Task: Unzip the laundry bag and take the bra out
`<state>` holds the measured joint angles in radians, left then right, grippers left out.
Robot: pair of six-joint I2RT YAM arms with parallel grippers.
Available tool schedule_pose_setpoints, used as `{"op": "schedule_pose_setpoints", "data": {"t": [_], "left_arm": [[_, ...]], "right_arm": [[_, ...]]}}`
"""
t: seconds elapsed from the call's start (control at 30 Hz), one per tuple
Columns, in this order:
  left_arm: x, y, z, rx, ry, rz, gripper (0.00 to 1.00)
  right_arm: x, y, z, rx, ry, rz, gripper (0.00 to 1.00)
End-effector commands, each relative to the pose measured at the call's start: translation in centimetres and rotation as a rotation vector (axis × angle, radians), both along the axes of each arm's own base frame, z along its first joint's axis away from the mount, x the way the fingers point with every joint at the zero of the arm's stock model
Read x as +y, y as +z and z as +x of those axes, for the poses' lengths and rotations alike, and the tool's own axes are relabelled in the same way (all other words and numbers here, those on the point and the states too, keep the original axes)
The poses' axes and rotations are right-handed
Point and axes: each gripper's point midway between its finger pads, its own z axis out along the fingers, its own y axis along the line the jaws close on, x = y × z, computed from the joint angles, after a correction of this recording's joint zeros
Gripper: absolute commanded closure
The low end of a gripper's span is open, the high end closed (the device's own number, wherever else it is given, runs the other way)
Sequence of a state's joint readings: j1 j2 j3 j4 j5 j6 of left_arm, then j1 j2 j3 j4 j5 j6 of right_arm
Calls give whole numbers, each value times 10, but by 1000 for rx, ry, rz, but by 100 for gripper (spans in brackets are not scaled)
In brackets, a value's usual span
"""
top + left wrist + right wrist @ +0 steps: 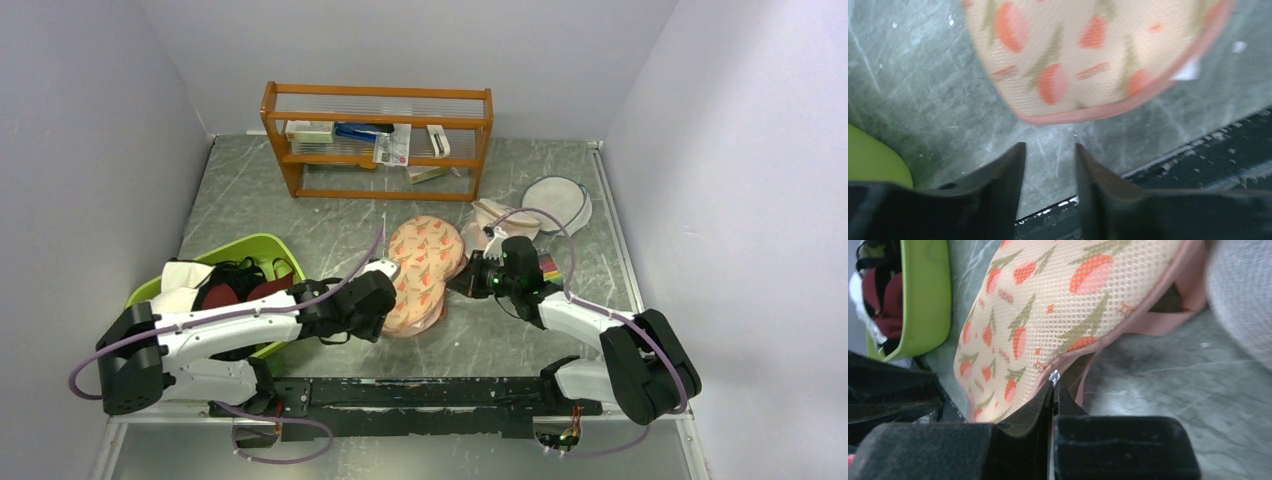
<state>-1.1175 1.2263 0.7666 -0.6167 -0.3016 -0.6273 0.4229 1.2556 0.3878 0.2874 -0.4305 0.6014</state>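
The laundry bag [425,272], peach-pink with orange-red flowers, lies flat in the middle of the table. Its zip seam gapes partly open along the right side [1168,302]. My right gripper [1053,385] is shut on the small silver zipper pull [1054,375] at the bag's edge; the top view shows this gripper [462,283] just right of the bag. My left gripper [1049,146] stands open with nothing between its fingers, a short way from the bag's rounded near edge [1083,116]; from above it sits at the bag's left side [390,300]. The bra is in the green basket.
A green basket [262,245] at the left holds a dark maroon bra and white cloths. A wooden shelf [378,140] stands at the back. A round white mesh disc [557,203] and a white mesh bag [497,218] lie at the back right. A black rail [420,392] runs along the near edge.
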Motion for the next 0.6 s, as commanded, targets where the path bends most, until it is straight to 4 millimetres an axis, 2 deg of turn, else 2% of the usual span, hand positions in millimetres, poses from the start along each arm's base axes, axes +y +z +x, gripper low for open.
{"op": "schedule_pose_setpoints", "data": {"t": [0.0,0.13,0.23,0.43,0.57], "left_arm": [[-39,50,-2,-18,-104,-188,42],[-73,79,-1,-28,-181,-297,31],[-88,83,6,-60,-202,-286,28],[-90,56,26,-98,-177,-139,29],[-81,31,34,-101,-132,-42,32]], "right_arm": [[24,14,-22,-16,117,99,100],[42,22,-41,-19,174,134,100],[55,29,-52,-27,200,152,100],[71,36,-65,-34,227,183,100],[76,30,-68,-21,238,167,100]]}}
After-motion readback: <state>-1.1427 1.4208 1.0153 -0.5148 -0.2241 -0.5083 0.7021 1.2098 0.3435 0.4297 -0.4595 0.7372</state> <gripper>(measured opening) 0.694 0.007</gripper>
